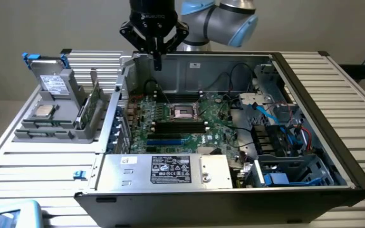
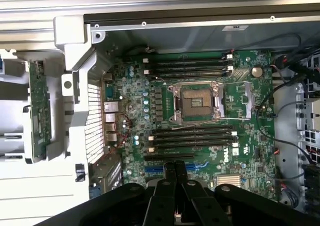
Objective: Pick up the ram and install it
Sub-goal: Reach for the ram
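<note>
Beside the open computer case [image 1: 233,71], in the grey rack [image 1: 49,134], the ram [image 1: 91,107] stands on edge untouched, while my gripper [image 1: 159,62] hangs pinched shut and empty above the case's rear; I'd open squarely across its thin edge.

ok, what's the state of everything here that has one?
pincer: shut, holding nothing.
ram: standing on edge in the grey holder, outside the case, not picked up.
memory slots: empty.
CPU socket: empty.
computer case: open, side panel off.
</note>
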Action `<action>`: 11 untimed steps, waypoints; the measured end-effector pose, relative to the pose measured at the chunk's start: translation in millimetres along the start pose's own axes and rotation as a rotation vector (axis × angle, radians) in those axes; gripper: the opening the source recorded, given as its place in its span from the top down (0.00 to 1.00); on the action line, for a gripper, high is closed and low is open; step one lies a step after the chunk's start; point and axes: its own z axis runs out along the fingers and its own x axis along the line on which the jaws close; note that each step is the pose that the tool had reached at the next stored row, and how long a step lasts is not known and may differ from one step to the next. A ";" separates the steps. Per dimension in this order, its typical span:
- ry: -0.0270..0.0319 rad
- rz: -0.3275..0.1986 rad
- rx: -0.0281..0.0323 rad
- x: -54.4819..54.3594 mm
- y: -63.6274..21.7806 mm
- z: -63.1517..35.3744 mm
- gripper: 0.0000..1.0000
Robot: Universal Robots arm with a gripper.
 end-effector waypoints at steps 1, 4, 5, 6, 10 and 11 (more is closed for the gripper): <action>0.0000 0.000 -0.0001 4.7 -0.3 -0.1 0.89; -0.0001 0.000 -0.0001 18.2 -1.2 -0.3 0.89; -0.0001 0.000 -0.0001 22.7 -1.5 -0.3 0.89; -0.0001 0.000 -0.0001 27.2 -1.8 -0.2 0.89; -0.0001 0.000 -0.0001 45.5 -2.9 -0.1 0.89; -0.0001 0.000 -0.0001 50.1 -3.2 -0.1 0.89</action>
